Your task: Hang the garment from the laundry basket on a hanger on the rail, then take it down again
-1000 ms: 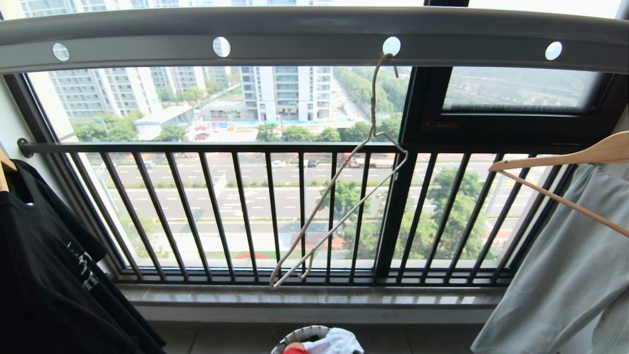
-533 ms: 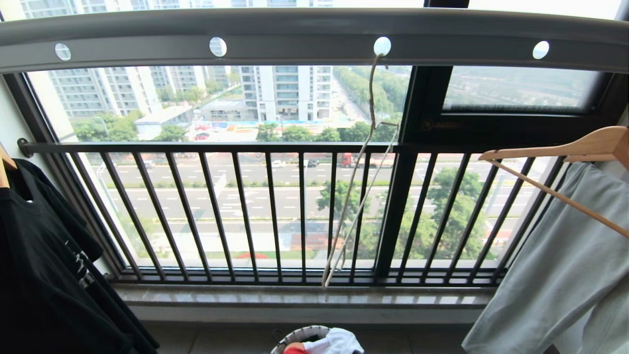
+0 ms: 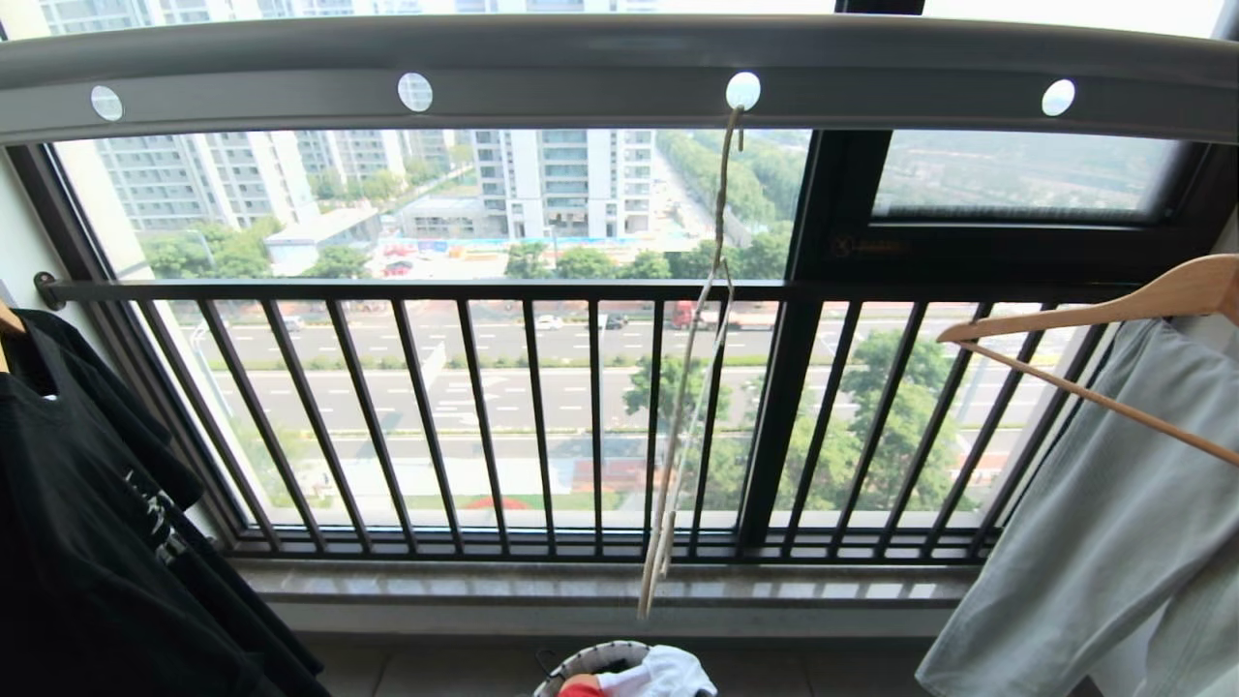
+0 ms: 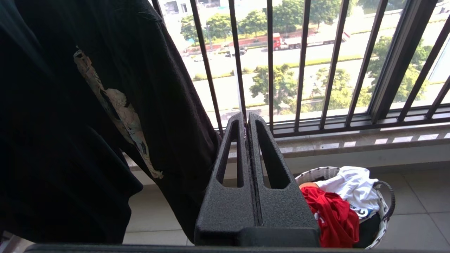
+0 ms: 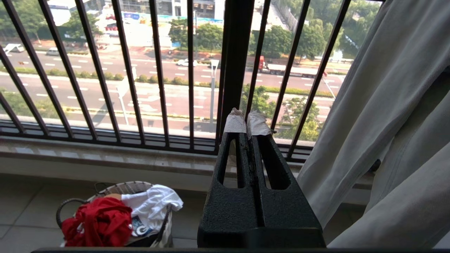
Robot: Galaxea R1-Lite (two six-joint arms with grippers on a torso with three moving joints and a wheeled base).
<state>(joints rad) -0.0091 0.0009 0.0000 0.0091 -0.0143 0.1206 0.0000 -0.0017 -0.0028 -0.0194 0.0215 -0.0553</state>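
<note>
The grey rail (image 3: 581,58) runs across the top of the head view. The thin wire hanger (image 3: 692,387) hangs bare from one of the rail's holes, turned edge-on. Below it on the floor stands the laundry basket (image 3: 566,670) (image 4: 316,173) (image 5: 119,188). The red garment (image 4: 332,214) (image 5: 98,221) lies crumpled in it beside a white garment (image 4: 351,182). My left gripper (image 4: 245,117) is shut and empty, low and left of the basket. My right gripper (image 5: 246,117), with white-wrapped tips, is shut and empty, right of the basket. Neither arm shows in the head view.
A black printed T-shirt (image 3: 87,542) (image 4: 70,123) hangs at the left, close to my left gripper. A pale grey garment (image 3: 1113,542) (image 5: 386,105) hangs on a wooden hanger (image 3: 1113,310) at the right. The dark window railing (image 3: 484,416) and stone sill (image 3: 581,586) close the far side.
The wire hanger has swung round from broad-on to edge-on, its lower end moving right. The rail's holes have shifted slightly left, and the wooden hanger at the right has swayed a little.
</note>
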